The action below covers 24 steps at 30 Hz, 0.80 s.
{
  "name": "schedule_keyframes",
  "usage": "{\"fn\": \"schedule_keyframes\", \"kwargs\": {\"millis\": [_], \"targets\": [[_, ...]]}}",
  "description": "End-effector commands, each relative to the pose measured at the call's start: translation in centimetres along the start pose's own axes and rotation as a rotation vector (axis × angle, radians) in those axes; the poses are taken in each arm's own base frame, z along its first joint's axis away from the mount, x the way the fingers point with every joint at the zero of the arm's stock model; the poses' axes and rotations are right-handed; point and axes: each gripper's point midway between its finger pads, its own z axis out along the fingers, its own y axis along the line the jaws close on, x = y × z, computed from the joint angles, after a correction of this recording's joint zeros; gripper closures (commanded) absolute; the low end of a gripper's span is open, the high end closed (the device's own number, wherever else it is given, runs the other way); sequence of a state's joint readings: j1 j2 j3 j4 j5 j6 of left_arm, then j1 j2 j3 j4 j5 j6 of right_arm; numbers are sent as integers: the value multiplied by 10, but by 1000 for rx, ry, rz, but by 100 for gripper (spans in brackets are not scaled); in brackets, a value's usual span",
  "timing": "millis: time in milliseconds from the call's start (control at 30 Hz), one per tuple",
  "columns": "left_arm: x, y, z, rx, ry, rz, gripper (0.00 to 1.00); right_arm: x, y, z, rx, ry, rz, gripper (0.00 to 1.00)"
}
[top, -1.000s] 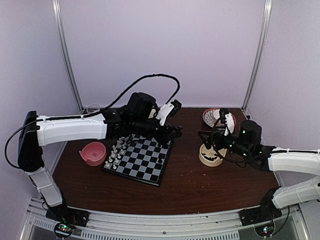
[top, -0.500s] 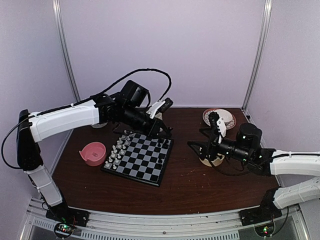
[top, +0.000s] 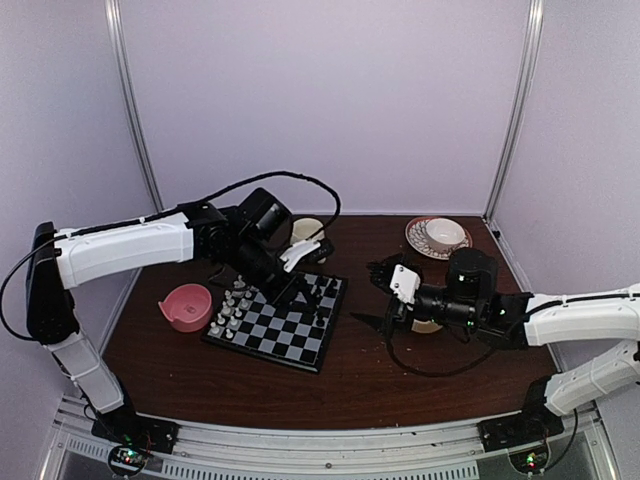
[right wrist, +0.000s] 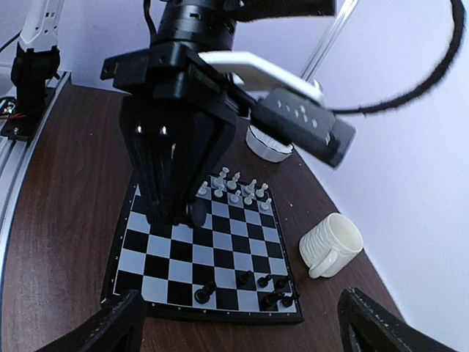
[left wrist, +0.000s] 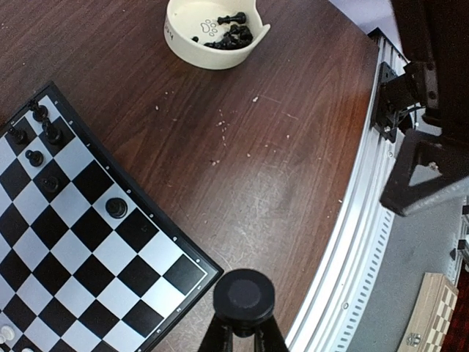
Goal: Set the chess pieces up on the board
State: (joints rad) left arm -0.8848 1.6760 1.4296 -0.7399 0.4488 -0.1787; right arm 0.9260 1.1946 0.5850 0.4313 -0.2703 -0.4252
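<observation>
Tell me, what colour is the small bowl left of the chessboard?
The bowl is pink, seen best in the top external view.

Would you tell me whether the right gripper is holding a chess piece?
No, the right gripper is wide open, with nothing between its jaws.

Board (top: 287, 335) angled; chess pieces (top: 229, 308) at opposite edges.

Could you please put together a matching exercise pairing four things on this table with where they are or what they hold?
1. pink bowl
2. cup and saucer
3. cream bowl
4. white chess pieces

A. along the left side of the board
B. far right corner of the table
C. holds black chess pieces
D. on the table, left of the board

Pairs: 1-D, 2-B, 3-C, 4-A
</observation>
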Motion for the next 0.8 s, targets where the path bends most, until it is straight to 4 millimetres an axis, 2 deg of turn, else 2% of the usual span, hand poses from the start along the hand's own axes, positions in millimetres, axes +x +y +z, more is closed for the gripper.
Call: {"fn": "schedule_keyframes", "kwargs": {"millis": [0,167,300,467,767], "targets": [[2,4,8,-12,-20,53,100,-2,8,12,-43,111,-359,7],[11,3,13,8,-3,41,100,9,13,25,-41,197,-548,16],[15,-2,12,31,7,22,100,17,28,33,-89,228,-661,21],[18,-5,16,61,11,-4,100,24,41,45,-127,249,-722,23],[18,-13,21,125,15,-38,100,19,55,71,-144,270,-767,31]]}}
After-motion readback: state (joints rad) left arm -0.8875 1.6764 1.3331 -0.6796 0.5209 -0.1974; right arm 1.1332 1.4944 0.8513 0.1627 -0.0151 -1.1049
